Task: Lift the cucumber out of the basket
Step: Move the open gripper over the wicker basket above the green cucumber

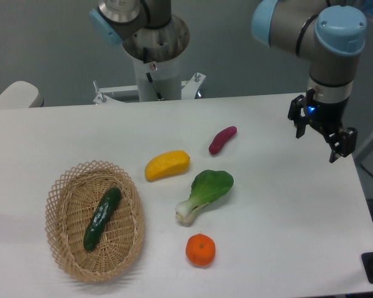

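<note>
Lowest in view: one wicker basket point(65, 245) and one tangerine point(201, 249). One cucumber point(102, 218) lying diagonally inside basket, untouched. Outward: one yellow squash point(167, 165), one bok choy point(204, 194), one purple sweet potato point(222, 139). Gripper point(321, 136) far right, well apart, fingers spread, holding nothing. Approach step likely; next, crossing leftward, aligning across cucumber, descending.

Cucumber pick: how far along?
Nothing done yet: the cucumber lies in the basket, untouched. In hand: nothing; the pincer hangs open and empty near the table's right edge, far from the basket. Left: cross to the basket, descend, grip, lift.
</note>
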Controlling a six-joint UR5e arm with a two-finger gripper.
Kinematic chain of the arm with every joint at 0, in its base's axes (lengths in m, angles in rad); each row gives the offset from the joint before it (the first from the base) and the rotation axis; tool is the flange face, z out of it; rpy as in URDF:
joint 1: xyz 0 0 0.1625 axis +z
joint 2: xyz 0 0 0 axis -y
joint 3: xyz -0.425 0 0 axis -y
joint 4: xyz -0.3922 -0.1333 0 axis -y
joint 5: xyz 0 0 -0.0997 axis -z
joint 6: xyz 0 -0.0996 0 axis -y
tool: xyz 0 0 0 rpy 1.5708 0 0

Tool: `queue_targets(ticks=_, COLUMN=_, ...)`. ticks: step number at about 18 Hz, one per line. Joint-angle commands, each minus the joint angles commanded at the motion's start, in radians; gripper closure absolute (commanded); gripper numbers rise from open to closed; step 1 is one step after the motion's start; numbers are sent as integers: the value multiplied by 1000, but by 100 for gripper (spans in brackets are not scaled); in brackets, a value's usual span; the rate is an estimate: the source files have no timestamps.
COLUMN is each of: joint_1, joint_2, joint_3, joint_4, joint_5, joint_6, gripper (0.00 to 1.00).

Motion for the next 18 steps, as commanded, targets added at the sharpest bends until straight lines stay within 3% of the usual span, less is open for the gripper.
queue_targets(ticks=5, joint_1=-11, joint_2=0, joint_3=-8, joint_4=-5, joint_5=6, joint_6=-18, gripper=0)
queue_targets(ticks=10, joint_1=-57, joint_2=73, joint_3=-113, joint_4=-5, joint_5=-1, joint_6=-82, gripper=0)
queue_targets(ticks=18, joint_1=-288, joint_2=120, joint_3=-202, joint_4=-6, joint_5=20, joint_6=-758, gripper=0)
